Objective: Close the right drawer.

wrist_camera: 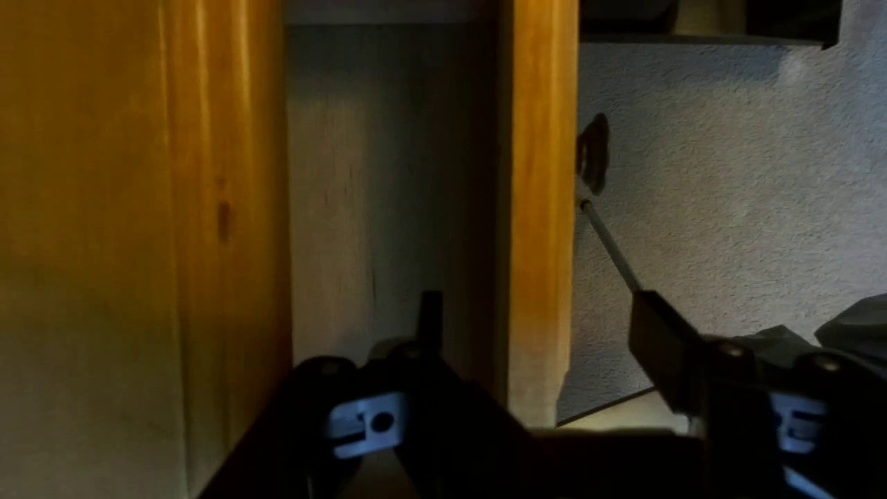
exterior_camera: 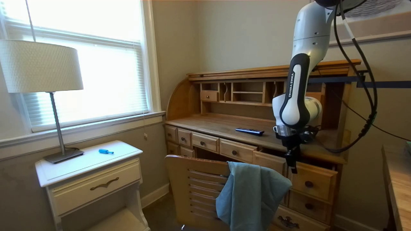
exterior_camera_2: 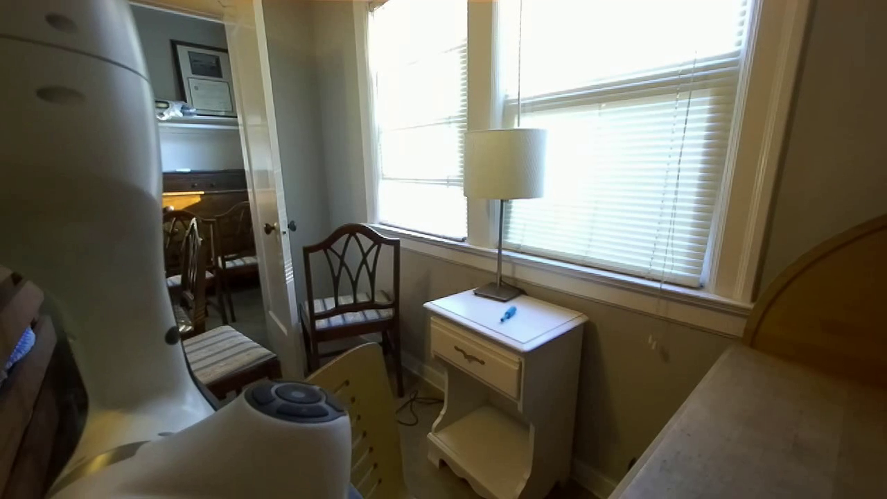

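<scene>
The right drawer (exterior_camera: 316,178) is honey-orange wood with a dark round knob. It is pulled out of the roll-top desk (exterior_camera: 221,123), and a dark gap shows behind its front. In the wrist view the drawer's front board (wrist_camera: 544,173) runs up the middle, with the drawer's bare inside to its left and the knob (wrist_camera: 594,154) on its right. My gripper (wrist_camera: 537,308) is open with one finger over the drawer's inside and one outside the front. Contact cannot be told. In an exterior view the gripper (exterior_camera: 291,160) is at the drawer's left end. The drawer is out of view in an exterior view.
A slatted chair (exterior_camera: 178,183) with a blue-grey cloth (exterior_camera: 253,192) stands in front of the desk, close to the gripper. The neighbouring drawer (exterior_camera: 269,163) also stands out a little. A dark remote-like object (exterior_camera: 249,131) lies on the desk. A wooden surface (exterior_camera: 398,179) is at the right.
</scene>
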### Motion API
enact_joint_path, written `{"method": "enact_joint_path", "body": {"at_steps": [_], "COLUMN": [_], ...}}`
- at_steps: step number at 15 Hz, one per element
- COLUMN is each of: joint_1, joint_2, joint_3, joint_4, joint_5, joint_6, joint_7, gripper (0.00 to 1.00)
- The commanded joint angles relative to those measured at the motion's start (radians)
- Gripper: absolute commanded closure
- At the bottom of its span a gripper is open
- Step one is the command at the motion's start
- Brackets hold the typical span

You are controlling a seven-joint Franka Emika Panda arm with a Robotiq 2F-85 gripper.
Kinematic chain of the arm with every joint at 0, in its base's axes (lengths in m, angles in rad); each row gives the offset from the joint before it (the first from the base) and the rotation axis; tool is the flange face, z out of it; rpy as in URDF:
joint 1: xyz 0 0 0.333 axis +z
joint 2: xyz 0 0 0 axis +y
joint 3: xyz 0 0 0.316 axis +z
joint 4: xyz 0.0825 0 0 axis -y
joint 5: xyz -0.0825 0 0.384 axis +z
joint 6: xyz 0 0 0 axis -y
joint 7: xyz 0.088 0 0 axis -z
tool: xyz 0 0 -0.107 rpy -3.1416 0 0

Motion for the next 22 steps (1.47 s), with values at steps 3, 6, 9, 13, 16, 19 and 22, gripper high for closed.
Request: {"method": "enact_joint_path", "body": {"at_steps": [3,6,9,13,16,19,22], "joint_1": [0.167,0.297,0.384,0.328,0.272,0.220,0.194], "joint_2": [-0.142,-0.203,-0.248,-0.312,-0.319,-0.284,-0.239], "joint_3": [-0.180,-0.307,-0.364,-0.261,-0.170,-0.095,-0.056], "joint_4": [-0.142,-0.187,-0.213,-0.219,-0.211,-0.190,-0.167], "joint_5": [-0.065,-0.113,-0.143,-0.117,-0.092,-0.076,-0.056], "joint_6": [0.046,0.061,0.098,0.127,0.123,0.126,0.140], "joint_7": [0.108,0.172,0.205,0.169,0.165,0.169,0.198], "gripper": [0.34,0.48,0.22,0.26,0.47,0.71,0.91]}}
